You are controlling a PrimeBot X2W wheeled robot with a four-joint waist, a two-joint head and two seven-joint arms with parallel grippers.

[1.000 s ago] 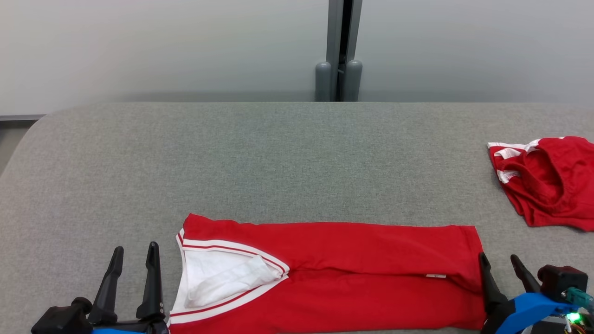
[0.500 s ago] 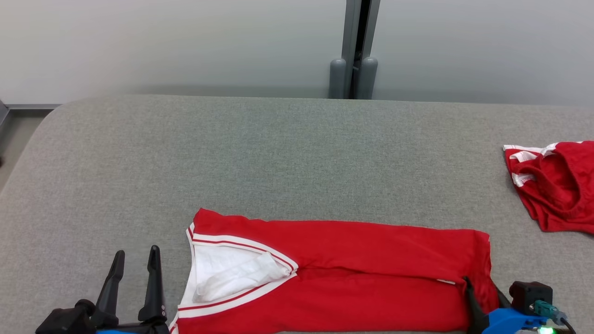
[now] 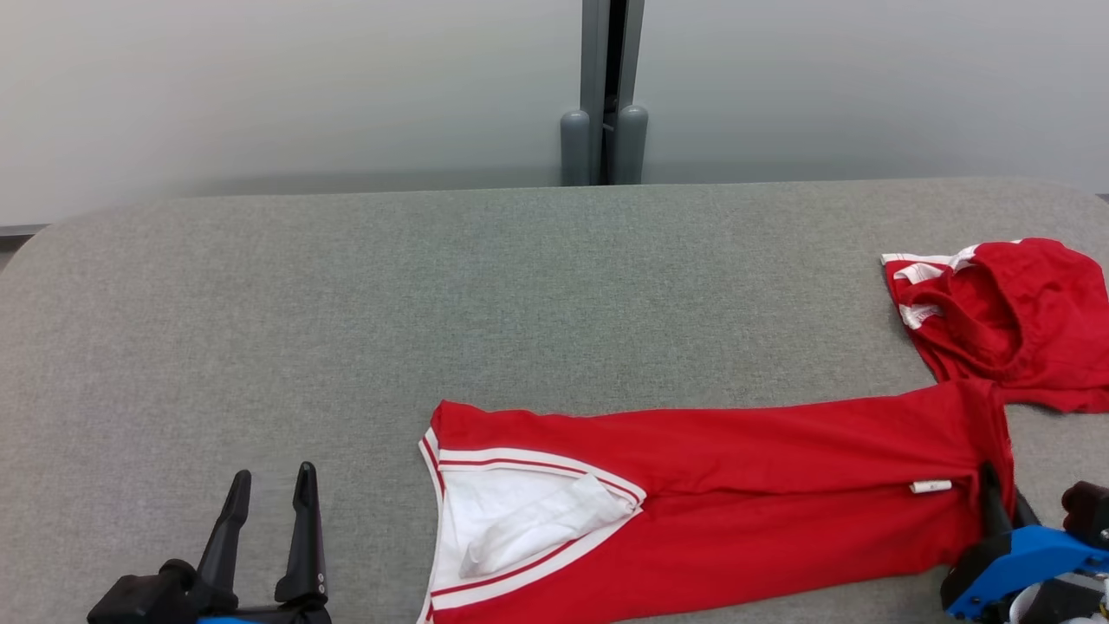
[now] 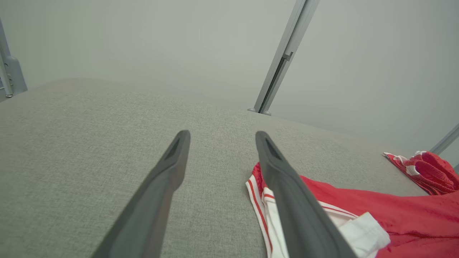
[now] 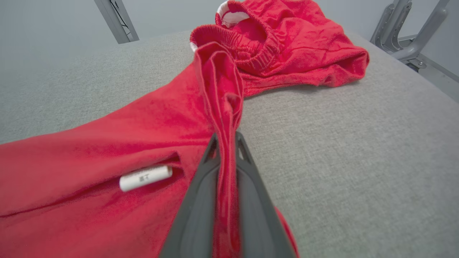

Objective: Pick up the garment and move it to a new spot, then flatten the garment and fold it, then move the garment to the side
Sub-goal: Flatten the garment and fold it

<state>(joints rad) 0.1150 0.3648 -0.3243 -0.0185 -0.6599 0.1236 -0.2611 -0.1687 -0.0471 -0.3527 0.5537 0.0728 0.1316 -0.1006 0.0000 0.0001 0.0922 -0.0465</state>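
While the left end effector (image 3: 273, 475) waits spread wide at 7 o'clock, the right end effector (image 5: 226, 138) has pinched the folded garment's (image 3: 736, 485) hem at 4 o'clock. That end has shifted a little to the right and now touches the crumpled red cloth (image 3: 996, 321) at 2 o'clock. Sideways move likely starting.
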